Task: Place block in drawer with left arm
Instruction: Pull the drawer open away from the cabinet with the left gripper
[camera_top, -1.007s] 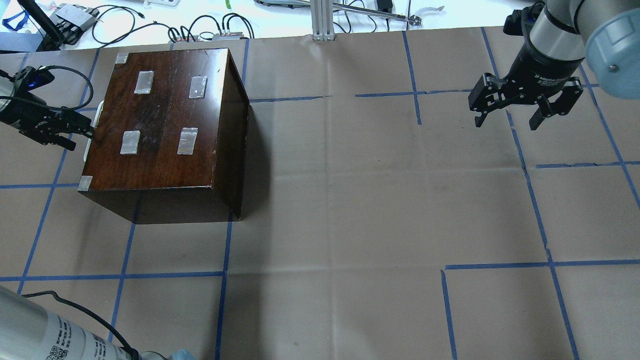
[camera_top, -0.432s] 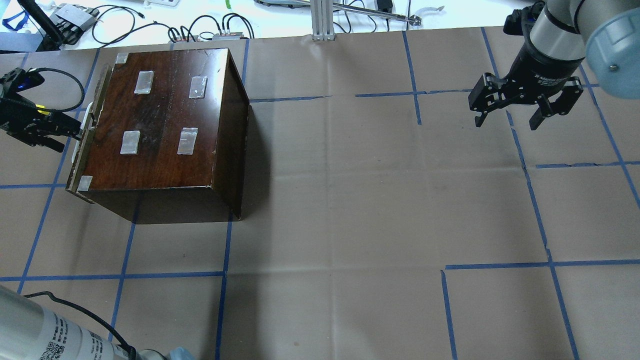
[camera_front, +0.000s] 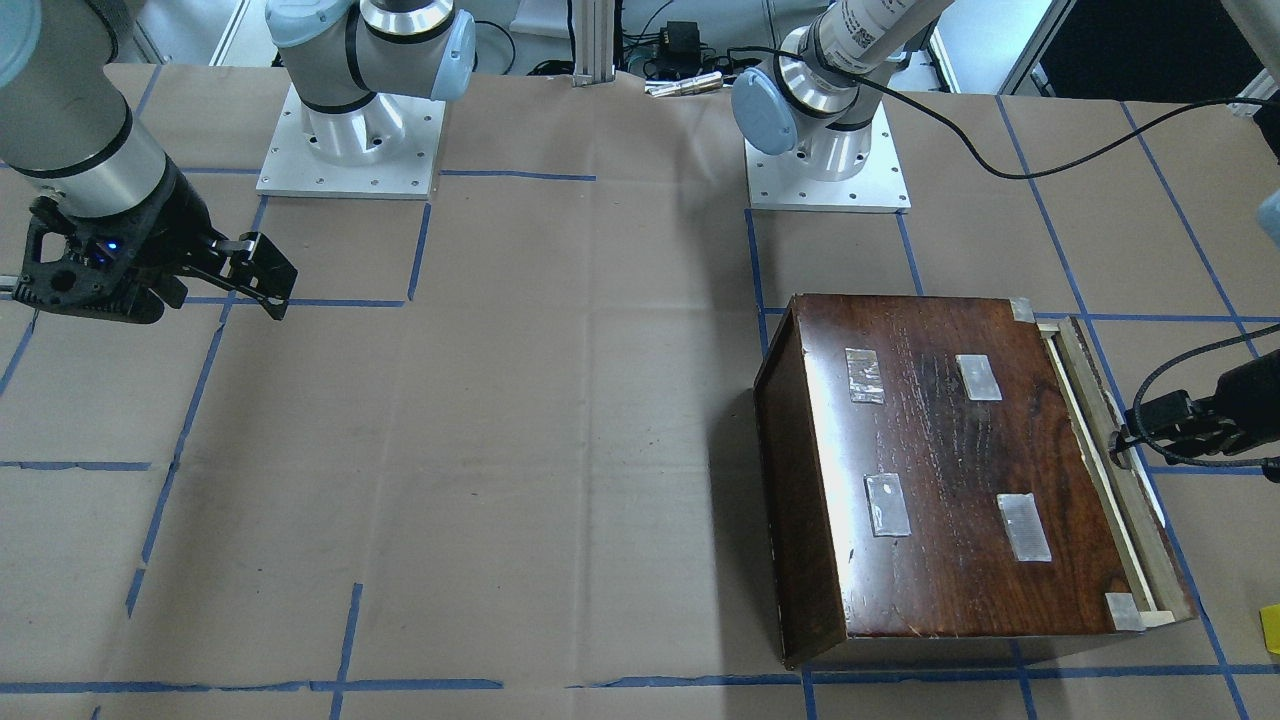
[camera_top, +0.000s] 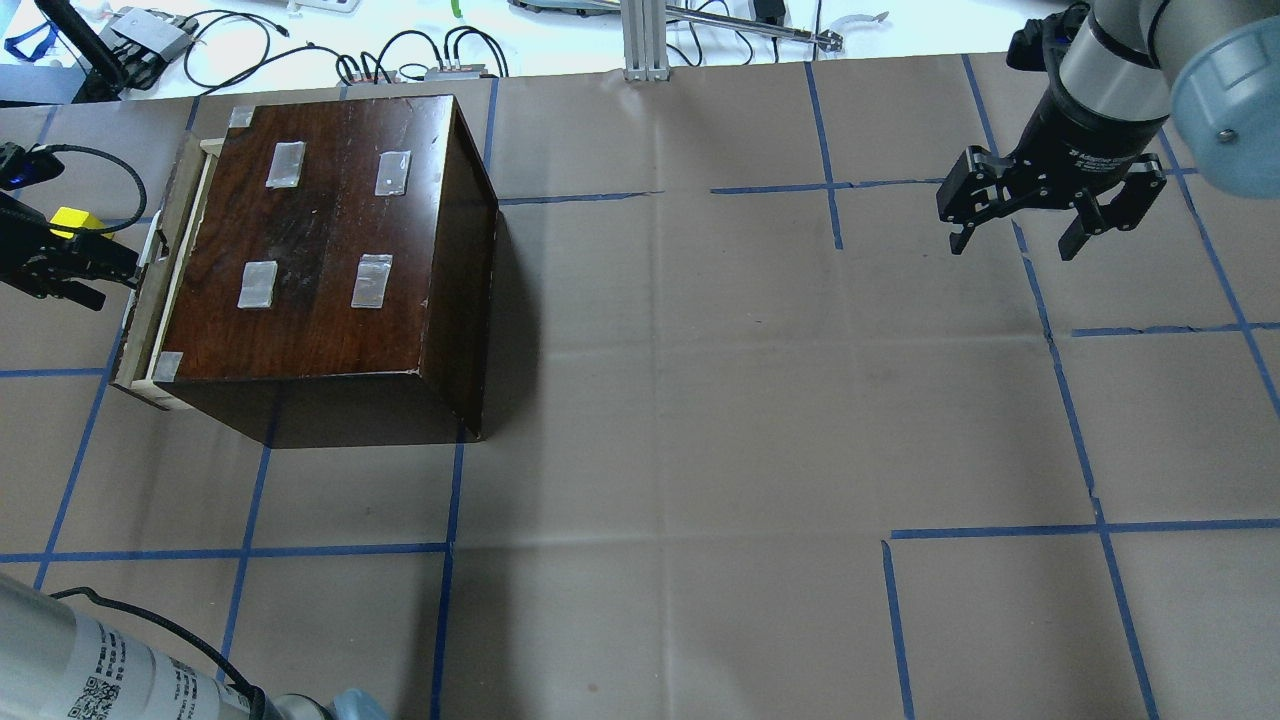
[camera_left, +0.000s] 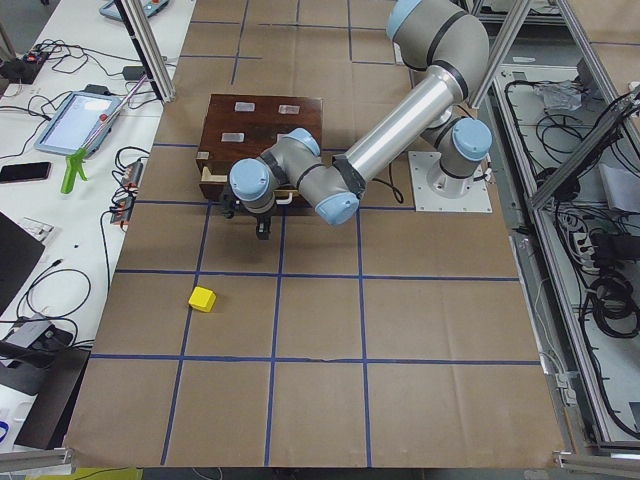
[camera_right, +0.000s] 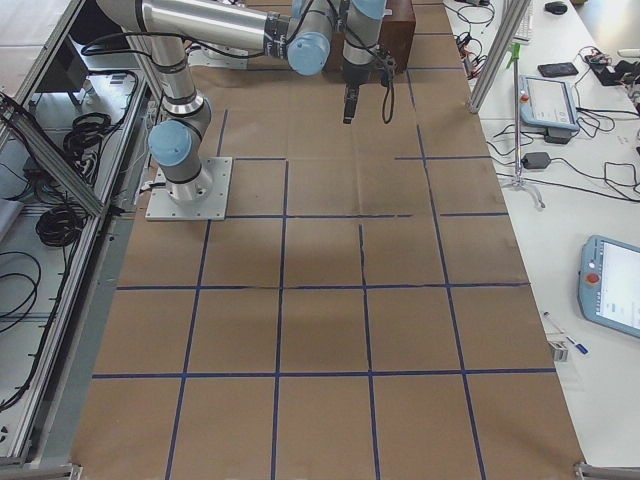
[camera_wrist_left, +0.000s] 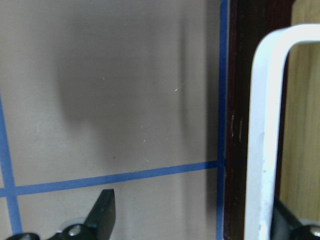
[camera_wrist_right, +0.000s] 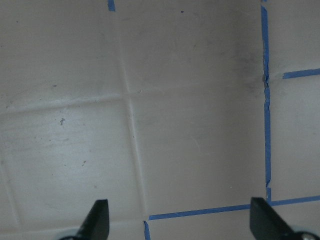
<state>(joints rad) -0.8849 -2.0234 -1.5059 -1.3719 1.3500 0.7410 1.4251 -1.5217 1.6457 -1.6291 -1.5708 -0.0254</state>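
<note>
The yellow block (camera_top: 72, 219) lies on the paper left of the dark wooden box (camera_top: 320, 240), apart from it; it also shows in the exterior left view (camera_left: 203, 298) and at the front-facing view's right edge (camera_front: 1270, 628). The drawer (camera_top: 168, 262) sticks a little way out of the box's left side, showing a pale wood strip (camera_front: 1130, 500). My left gripper (camera_top: 112, 278) is open at the drawer's white handle (camera_wrist_left: 265, 150), which sits between its fingers beside the right one. My right gripper (camera_top: 1010, 240) is open and empty, far right.
The table is covered in brown paper (camera_top: 700, 400) with blue tape lines. Cables and an aluminium post (camera_top: 645, 40) lie beyond the far edge. The left arm's black cable (camera_front: 1000, 150) hangs along the arm. Both arm bases (camera_front: 350, 140) stand at the robot's side.
My left gripper has moved left with the handle, and the drawer has slid out of the box. The yellow block has come into view behind the gripper. The right arm has not moved.
</note>
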